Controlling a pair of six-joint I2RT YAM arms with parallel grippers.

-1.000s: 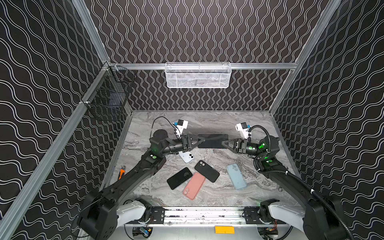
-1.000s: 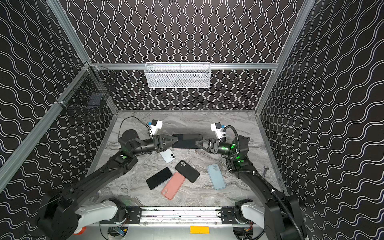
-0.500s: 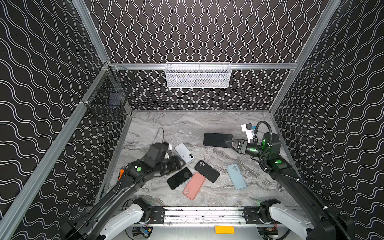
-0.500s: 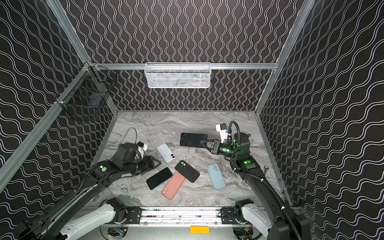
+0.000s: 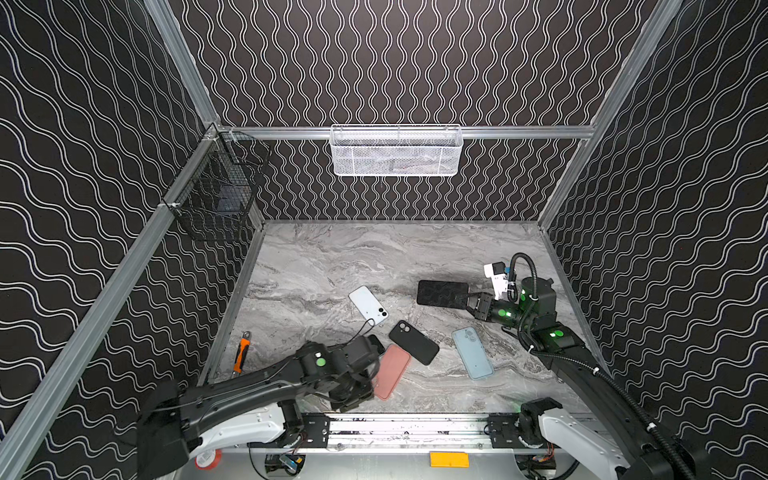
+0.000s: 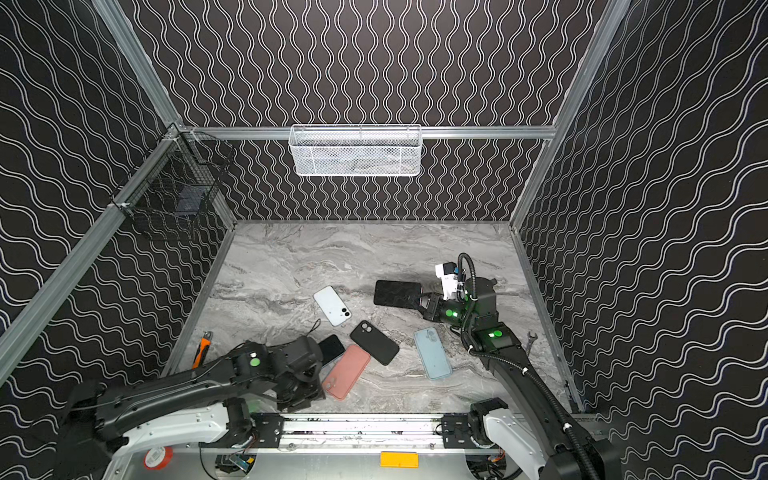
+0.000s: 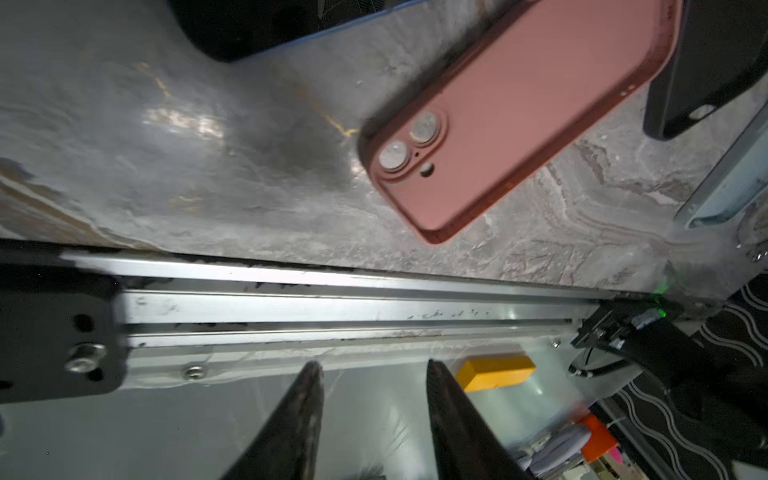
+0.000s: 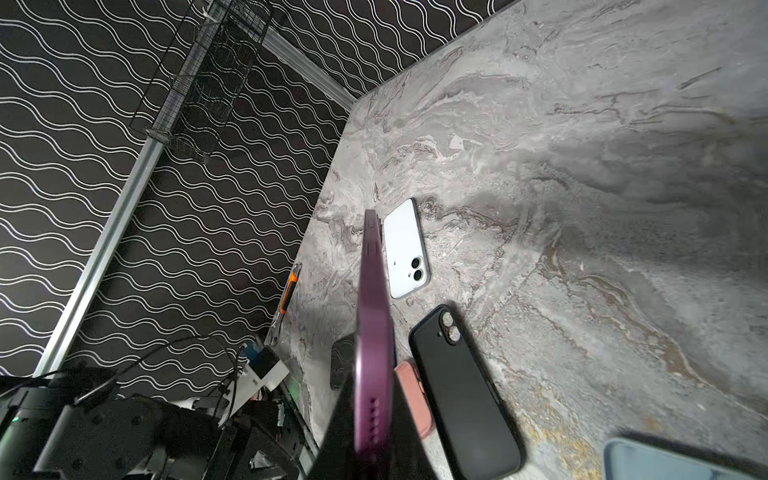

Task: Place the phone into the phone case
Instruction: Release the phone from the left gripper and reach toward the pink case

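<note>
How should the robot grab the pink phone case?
Probably pinch the pink case across its long sides at the camera-hole end, coming from above on the rail side. It lies flat, and that end is free; the black case crowds the far end.

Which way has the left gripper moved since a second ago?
Yes: the left gripper pulled back from mid-table toward the front rail, beside the pink case.
</note>
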